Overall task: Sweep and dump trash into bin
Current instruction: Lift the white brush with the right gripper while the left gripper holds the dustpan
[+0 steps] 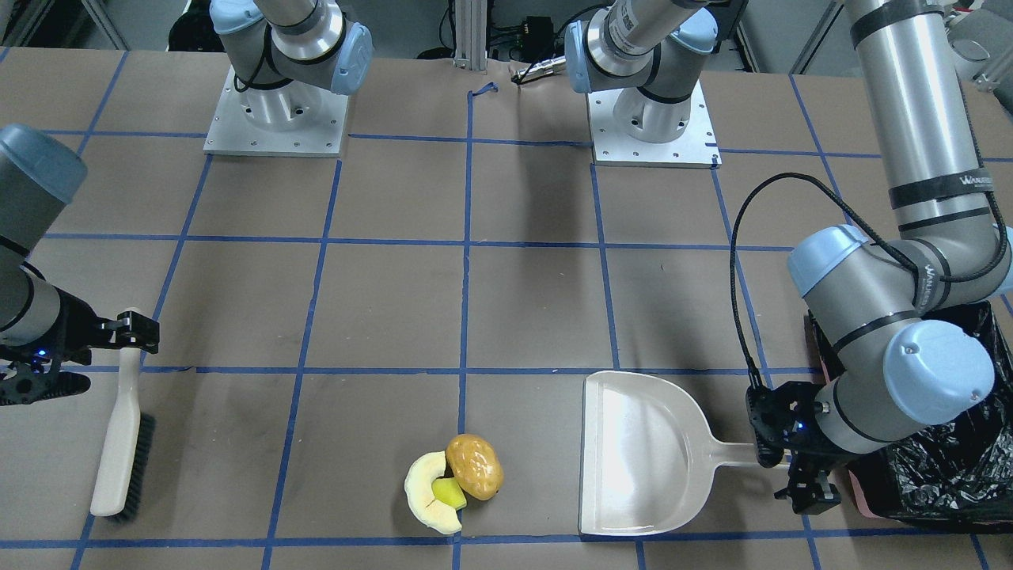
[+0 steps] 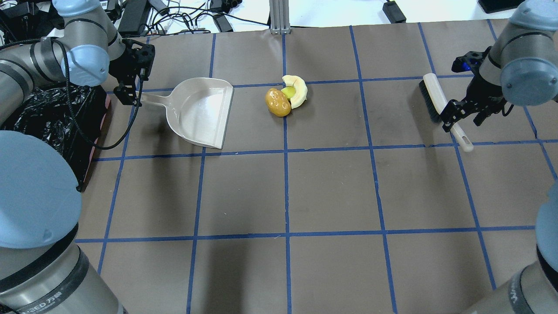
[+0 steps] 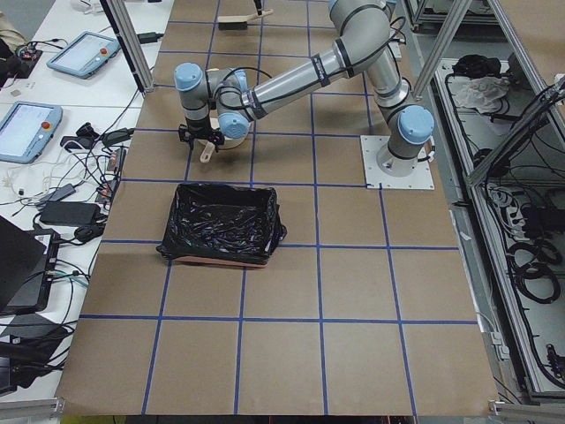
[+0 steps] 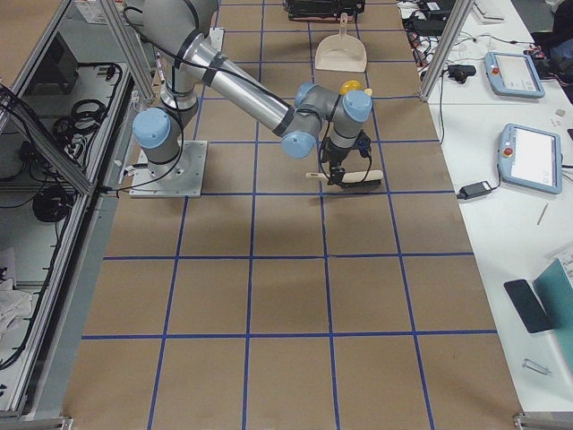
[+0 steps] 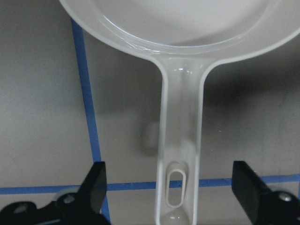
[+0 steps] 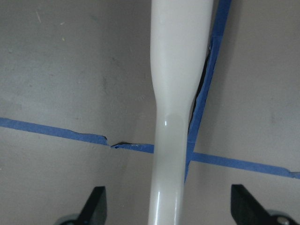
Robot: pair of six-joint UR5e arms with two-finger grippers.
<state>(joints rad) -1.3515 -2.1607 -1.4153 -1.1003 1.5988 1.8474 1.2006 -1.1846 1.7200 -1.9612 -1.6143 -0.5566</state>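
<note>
The trash lies in a cluster: a golden-brown potato lump (image 1: pixel 475 467) (image 2: pixel 278 103), a pale yellow crescent slice (image 1: pixel 423 495) (image 2: pixel 298 89) and a yellow-green wedge (image 1: pixel 449 492) (image 2: pixel 287 91). A beige dustpan (image 1: pixel 641 451) (image 2: pixel 200 111) lies flat beside them, mouth toward them. My left gripper (image 1: pixel 783 463) (image 2: pixel 133 85) (image 5: pixel 171 197) is open, its jaws either side of the dustpan handle (image 5: pixel 180 140). My right gripper (image 1: pixel 95 360) (image 2: pixel 462 117) (image 6: pixel 171 211) is open astride the handle of a brush (image 1: pixel 123 443) (image 2: pixel 440 104) (image 6: pixel 176 93). The bin (image 1: pixel 950 467) (image 2: pixel 48 113) (image 3: pixel 221 221), lined in black plastic, stands behind my left gripper.
Brown paper with a blue tape grid covers the table (image 2: pixel 331 192). Both arm bases (image 1: pixel 277 119) (image 1: pixel 653 119) are bolted at the robot's side. Cables and tablets (image 3: pixel 84 53) lie beyond the table edge.
</note>
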